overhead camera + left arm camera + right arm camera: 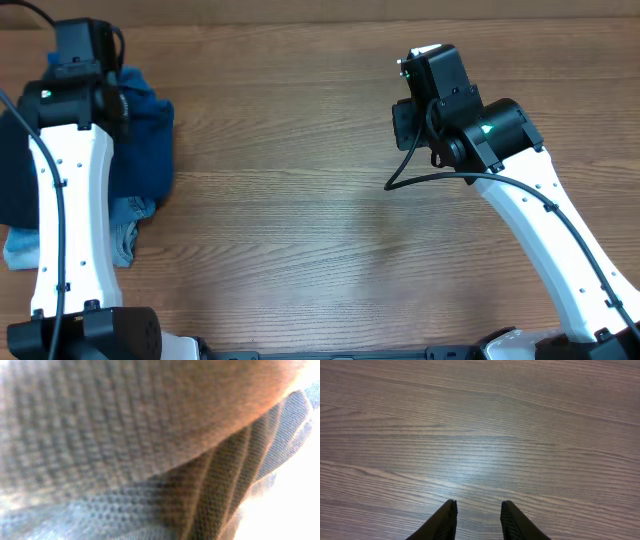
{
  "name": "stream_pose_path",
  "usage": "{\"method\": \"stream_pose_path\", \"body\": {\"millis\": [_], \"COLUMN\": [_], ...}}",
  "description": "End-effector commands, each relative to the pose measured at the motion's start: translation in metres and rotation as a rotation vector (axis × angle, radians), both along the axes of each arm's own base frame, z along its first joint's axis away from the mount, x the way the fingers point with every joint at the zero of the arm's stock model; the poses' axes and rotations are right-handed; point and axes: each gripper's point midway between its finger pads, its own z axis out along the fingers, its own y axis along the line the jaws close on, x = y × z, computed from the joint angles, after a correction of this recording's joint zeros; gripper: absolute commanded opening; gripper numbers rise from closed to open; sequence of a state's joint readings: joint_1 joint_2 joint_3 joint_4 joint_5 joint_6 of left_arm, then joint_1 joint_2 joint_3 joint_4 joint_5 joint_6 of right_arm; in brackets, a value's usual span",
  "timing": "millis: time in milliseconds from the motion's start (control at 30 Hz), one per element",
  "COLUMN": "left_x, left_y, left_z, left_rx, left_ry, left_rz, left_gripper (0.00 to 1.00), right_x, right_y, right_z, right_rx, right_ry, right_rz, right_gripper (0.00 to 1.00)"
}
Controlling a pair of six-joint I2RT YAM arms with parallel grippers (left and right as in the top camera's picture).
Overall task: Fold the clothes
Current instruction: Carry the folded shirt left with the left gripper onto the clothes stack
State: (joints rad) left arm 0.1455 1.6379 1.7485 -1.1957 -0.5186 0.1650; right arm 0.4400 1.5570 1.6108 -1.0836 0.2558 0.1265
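Note:
The clothes (148,130), a plain dark blue garment, lie bunched at the table's far left, partly under my left arm. My left gripper (78,48) is raised above that pile, its fingers hidden in the overhead view. The left wrist view is filled with the clothes' woven fabric (125,435) pressed close to the lens, so no fingers show; the gripper is shut with the cloth in it. My right gripper (425,62) hovers over bare wood at the upper right, far from the clothes. Its fingertips (477,507) stand apart with nothing between them.
A black garment (14,170) lies at the left edge beside the dark blue one. Light blue denim (128,228) pokes out below them. The wooden table (300,200) stretches between the two arms. A black cable (420,180) hangs from the right wrist.

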Motion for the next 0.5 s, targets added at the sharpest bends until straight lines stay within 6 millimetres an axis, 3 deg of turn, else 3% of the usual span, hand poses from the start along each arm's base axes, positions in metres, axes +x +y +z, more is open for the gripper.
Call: {"method": "stream_pose_path", "body": {"millis": [0,133,200,333,467], "left_x": [0.011,0.014,0.006,-0.004,-0.017], "left_y": [-0.012,-0.012,-0.011,-0.011,0.002], "left_z": [0.044,0.080,0.091,0.082,0.074], "left_rx": [-0.066,-0.051,-0.051,-0.110,-0.156], "left_ry": [-0.152,-0.240,-0.242,-0.204,-0.191], "left_rz": [-0.093,-0.108,-0.101,-0.096,-0.024], "left_gripper": [0.04,0.04,0.04,0.04,0.04], "right_x": [0.000,-0.001,0.000,0.000,0.000], "right_y": [-0.006,-0.014,-0.021,-0.030,-0.030], "right_z": [0.017,0.015,0.014,0.012,0.012], "right_rx": [0.000,-0.008,-0.010,-0.007,-0.007], "right_ry": [-0.048,-0.035,-0.028,-0.016,-0.015], "right_rz": [-0.014,-0.032,-0.050,-0.070,-0.071], "right_gripper": [0.33,0.33,0.33,0.33,0.33]}}
